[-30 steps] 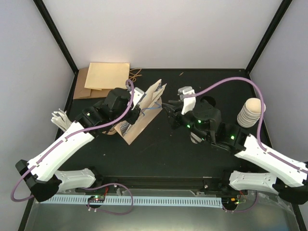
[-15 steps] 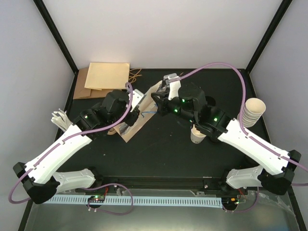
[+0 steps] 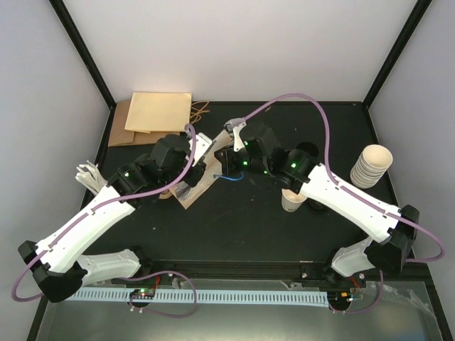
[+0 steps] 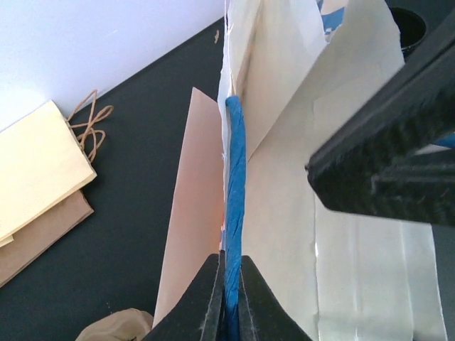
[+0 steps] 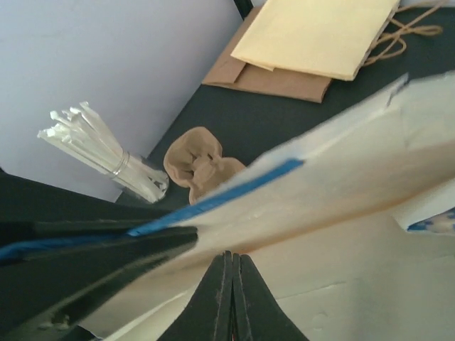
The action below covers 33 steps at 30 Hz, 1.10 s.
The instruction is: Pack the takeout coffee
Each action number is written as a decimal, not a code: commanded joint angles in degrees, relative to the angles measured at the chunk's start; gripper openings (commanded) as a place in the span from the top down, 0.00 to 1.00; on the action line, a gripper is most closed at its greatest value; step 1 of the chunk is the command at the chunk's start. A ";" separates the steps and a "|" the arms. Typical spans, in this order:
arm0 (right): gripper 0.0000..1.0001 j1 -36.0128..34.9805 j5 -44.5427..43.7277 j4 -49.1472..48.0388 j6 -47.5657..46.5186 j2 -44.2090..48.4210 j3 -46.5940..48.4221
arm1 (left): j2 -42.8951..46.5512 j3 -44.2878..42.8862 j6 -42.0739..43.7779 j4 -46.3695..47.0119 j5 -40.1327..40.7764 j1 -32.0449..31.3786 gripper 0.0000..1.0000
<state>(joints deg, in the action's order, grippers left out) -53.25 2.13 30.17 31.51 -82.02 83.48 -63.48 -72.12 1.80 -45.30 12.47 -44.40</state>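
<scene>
Left jaws pinch the blue handle of the one bag, right jaws are pressed together at its wall; one cup and one stack stand apart.

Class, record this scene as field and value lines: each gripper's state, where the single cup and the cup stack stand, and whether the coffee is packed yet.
left gripper: shut on the blue handle of the paper bag
right gripper: shut, tips against the bag's cream wall; a pinch on it cannot be confirmed
single cup: standing on the table, outside the bag
cup stack: at the table's right side, no gripper near it
packing: not yet done
</scene>
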 commanded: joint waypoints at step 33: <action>0.99 0.17 0.11 -18.45 18.45 0.20 -31.34 | -4.19 4.30 -6.82 5.74 -0.37 -8.23 0.98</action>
<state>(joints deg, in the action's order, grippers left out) -53.25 1.80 18.41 46.92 -82.35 54.98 -66.52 -66.15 -1.67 -40.58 12.36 -51.31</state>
